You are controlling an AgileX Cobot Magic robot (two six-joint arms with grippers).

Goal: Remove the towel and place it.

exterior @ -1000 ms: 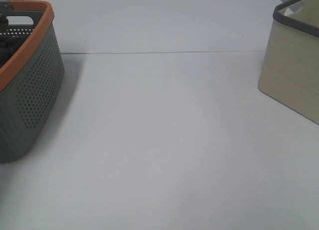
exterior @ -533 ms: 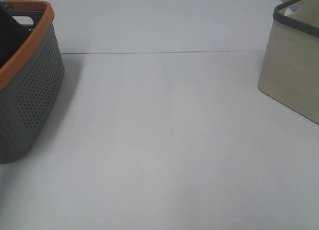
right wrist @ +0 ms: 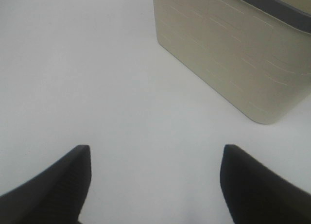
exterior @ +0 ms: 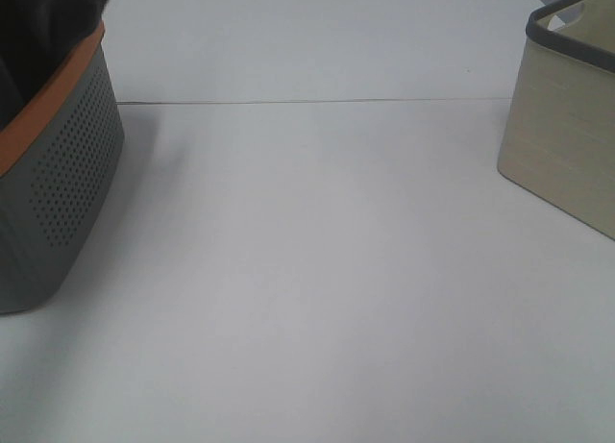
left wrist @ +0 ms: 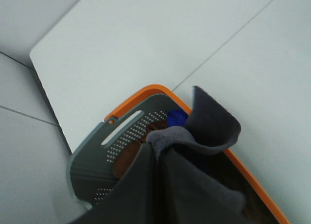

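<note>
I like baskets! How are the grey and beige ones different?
The grey basket has an orange rim and little holes; the beige bin has a dark rim and plain walls. A dark towel pokes from the grey basket; none shows in the beige bin. Both stand on the table.

Bright, even, diffuse light washes the white table [exterior: 317, 270] pale, a soft shadow lies beside the grey basket [exterior: 67, 174], and the close dark towel [left wrist: 184, 185] is slightly blurred.

Towel [left wrist: 194, 185]: soft matt dark-grey cloth, finely napped. Basket [exterior: 67, 164]: perforated matt grey plastic with a smooth orange plastic rim; bin [exterior: 562, 145]: smooth beige plastic sides with faint lines. Table [exterior: 317, 270]: smooth matt white surface
</note>
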